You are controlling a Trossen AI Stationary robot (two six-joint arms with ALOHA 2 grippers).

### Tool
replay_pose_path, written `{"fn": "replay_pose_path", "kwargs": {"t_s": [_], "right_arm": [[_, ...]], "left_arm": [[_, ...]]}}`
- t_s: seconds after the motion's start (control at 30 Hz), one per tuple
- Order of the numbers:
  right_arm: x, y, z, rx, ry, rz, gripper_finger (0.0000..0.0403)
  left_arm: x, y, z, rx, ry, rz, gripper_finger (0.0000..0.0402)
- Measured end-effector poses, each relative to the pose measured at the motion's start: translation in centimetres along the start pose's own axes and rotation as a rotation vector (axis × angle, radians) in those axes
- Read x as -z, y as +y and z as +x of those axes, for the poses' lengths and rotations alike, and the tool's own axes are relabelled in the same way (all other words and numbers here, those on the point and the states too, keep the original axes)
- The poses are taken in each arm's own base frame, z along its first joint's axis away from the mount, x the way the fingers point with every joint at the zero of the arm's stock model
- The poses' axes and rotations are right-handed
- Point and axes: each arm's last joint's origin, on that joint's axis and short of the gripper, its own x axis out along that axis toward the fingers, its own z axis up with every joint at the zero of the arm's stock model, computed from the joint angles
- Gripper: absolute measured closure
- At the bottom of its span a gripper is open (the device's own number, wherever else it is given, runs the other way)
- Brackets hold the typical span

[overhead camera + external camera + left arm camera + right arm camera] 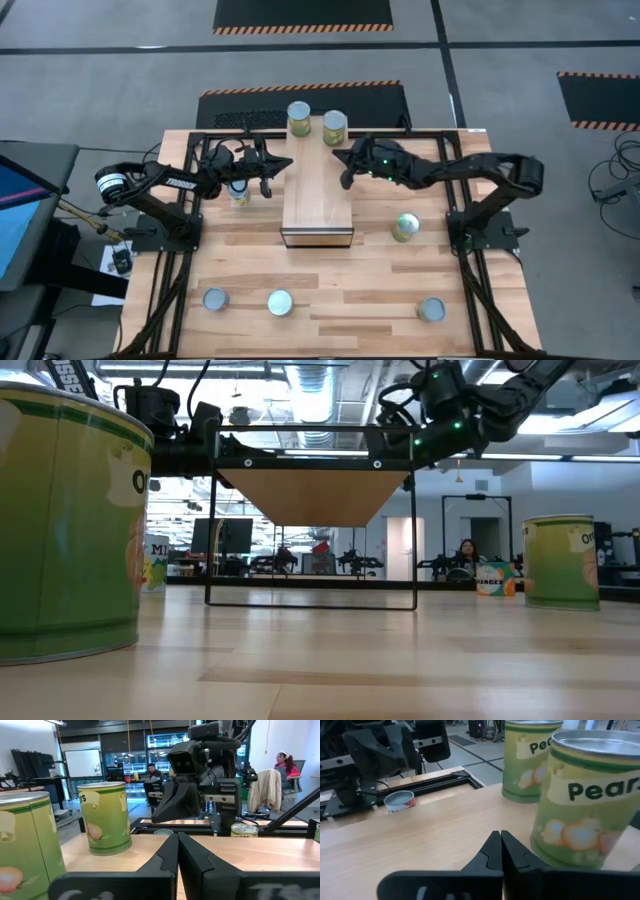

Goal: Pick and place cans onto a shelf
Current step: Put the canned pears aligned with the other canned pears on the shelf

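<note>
The light-wood shelf [318, 205] stands in the middle of the table. Two cans [299, 118] [334, 127] stand upright on its far end; they show in the left wrist view [104, 817] and in the right wrist view [585, 800]. My left gripper [285, 165] [178, 851] is shut and empty over the shelf's left edge. My right gripper [345, 162] [500, 851] is shut and empty over the shelf's right edge, facing the left one. Another can [238, 193] stands on the table beside my left arm.
A can [405, 227] stands on the table right of the shelf. Three cans [215, 299] [280, 303] [431, 310] stand along the table's near edge. The near half of the shelf top is bare. People sit in the room behind the table [285, 765].
</note>
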Motion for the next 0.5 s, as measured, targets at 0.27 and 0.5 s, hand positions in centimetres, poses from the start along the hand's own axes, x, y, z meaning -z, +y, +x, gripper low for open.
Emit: {"fn": "replay_pose_path", "kwargs": {"t_s": [0.27, 0.5], "right_arm": [[-0.5, -1.1, 0.0, 0.054, 0.019, 0.003, 0.0398], [-1.1, -1.6, -0.9, 0.069, 0.044, -0.008, 0.0398]], "left_arm": [[0.0, 0.0, 0.0, -0.006, 0.0, 0.001, 0.0401], [0.0, 0.0, 0.0, -0.007, 0.0, 0.005, 0.0401]]}}
